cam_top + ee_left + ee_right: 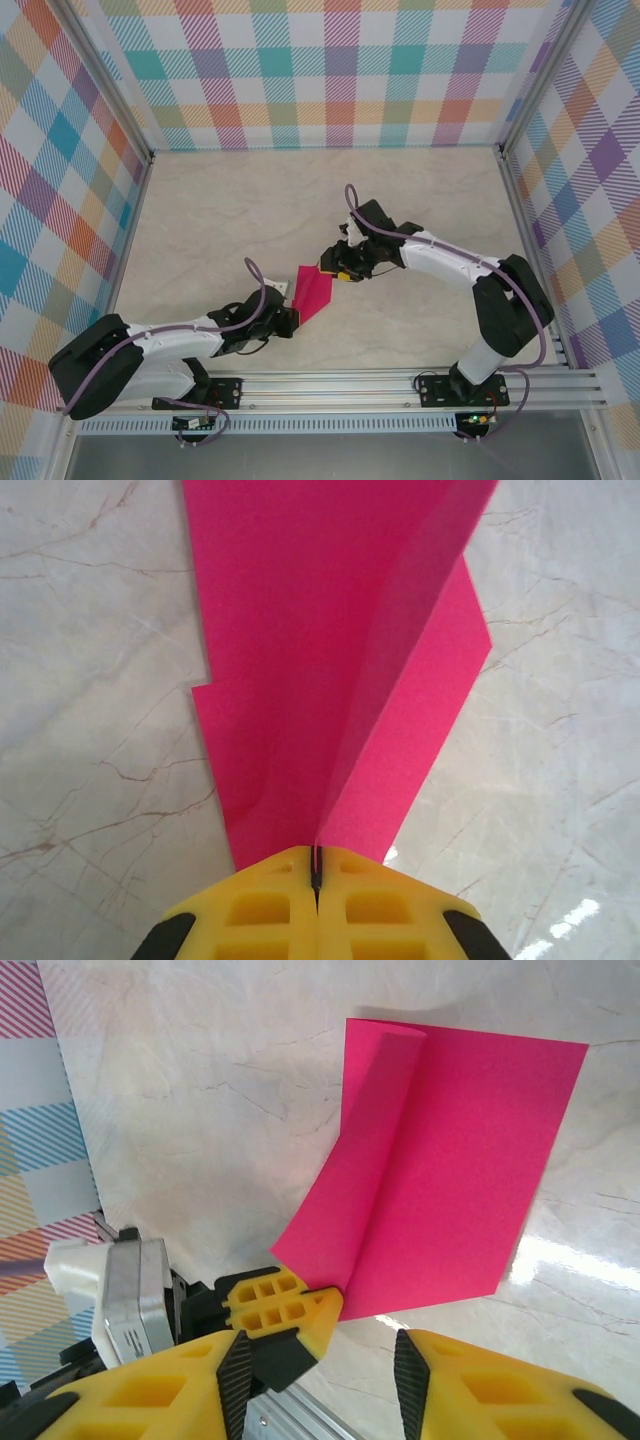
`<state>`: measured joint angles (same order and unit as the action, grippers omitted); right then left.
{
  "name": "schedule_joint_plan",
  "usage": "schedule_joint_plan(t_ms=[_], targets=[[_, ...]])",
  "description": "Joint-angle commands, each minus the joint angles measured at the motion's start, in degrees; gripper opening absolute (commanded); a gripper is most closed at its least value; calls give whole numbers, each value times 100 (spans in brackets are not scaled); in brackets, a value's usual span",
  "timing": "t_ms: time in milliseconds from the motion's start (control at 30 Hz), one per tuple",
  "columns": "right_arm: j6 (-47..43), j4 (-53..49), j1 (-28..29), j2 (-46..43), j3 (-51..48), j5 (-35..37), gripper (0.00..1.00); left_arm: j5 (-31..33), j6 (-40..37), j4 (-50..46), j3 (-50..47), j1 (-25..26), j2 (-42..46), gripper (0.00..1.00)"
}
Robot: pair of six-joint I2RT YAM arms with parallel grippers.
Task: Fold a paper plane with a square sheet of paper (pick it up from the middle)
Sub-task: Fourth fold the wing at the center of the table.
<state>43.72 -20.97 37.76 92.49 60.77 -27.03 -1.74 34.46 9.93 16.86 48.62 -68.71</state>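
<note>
Presently the paper (312, 290) is found near the middle of the table (230, 200), between the two grippers and partly folded. In the right wrist view one long side of it is seen rolled over onto the rest of the sheet, the fold rounded and not pressed flat. The left gripper (315, 872) is pinched tight on the paper's near edge, its yellow fingers (290, 885) meeting with no gap between them; from the right wrist camera the same pinch is seen at the sheet's near-left corner. The right gripper (318, 1370) is spread apart with nothing held, and is placed close to the paper's far-right end. Several risks can be judged from here. Because the sheet is held at one edge only, it could be pivoted or dragged across the smooth table if pressed off-centre, and the crease would then be set crooked. The rolled-over side could spring back if it is released before being flattened. Since the pinch is at the very edge, the thin paper could be pulled free or torn by a sideways tug.
</note>
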Motion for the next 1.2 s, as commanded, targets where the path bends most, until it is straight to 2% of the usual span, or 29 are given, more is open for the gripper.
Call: schedule_joint_plan(t_ms=[0, 167, 433, 833, 1167], targets=[[-21, 624, 21, -16, -298, -350, 40, -883, 89, 457, -155, -365, 71, 3], [63, 1104, 80, 224, -432, -722, 26, -1537, 197, 591, -269, -811, 73, 3], [150, 1328, 315, 763, -173, -811, 17, -2239, 418, 984, -249, -1313, -557, 2], [374, 1650, 476, 1291, 144, -923, 14, -2662, 391, 1026, -105, -1592, -949, 2], [436, 1325, 526, 1809, 549, -633, 13, -3056, 334, 1088, 84, -1724, -1305, 2]])
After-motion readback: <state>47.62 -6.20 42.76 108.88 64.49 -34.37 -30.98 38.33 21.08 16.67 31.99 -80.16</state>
